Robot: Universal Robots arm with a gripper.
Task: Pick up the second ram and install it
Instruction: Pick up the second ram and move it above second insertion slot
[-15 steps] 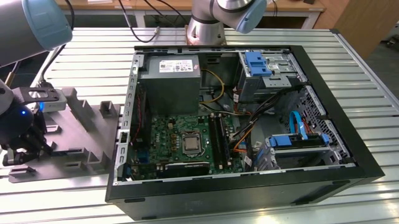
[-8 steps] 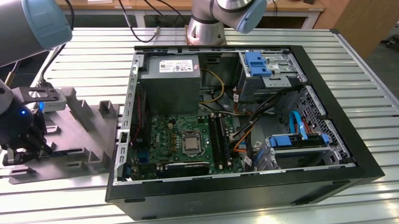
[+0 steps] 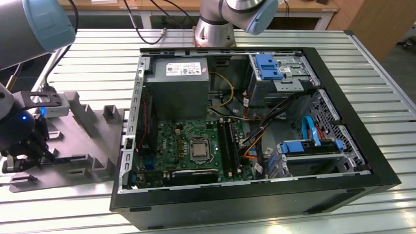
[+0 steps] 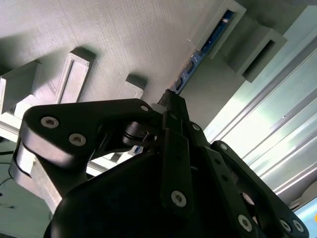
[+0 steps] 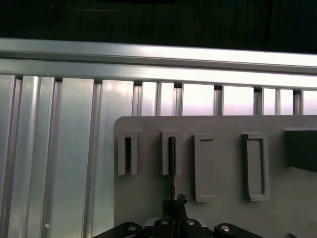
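1. The fingers [image 4: 173, 111] are clenching the near end of the ram stick [image 4: 204, 47]. In the second wrist view the two black tips are meeting right on its thin edge.
2. The ram stick is standing on edge in the grey tray [image 4: 124, 39], with its far end sitting in one of the tray's raised slots.
3. In the first wrist view the stick [image 5: 171, 158] is showing as a thin dark line. It is running from the second slot in from the tray's [image 5: 223, 129] edge to the fingers [image 5: 177, 202].
4. In the exterior view the arm's black wrist is hanging over the end of the tray [image 3: 91, 129] farthest from the computer case [image 3: 260, 200].
5. The tray is lying flat on the slatted metal desk [image 3: 97, 53], and the open case is sitting just beside it, on the exterior view's right of the tray.
6. Inside the case, the green motherboard [image 3: 175, 139] is lying in the half nearer the tray.
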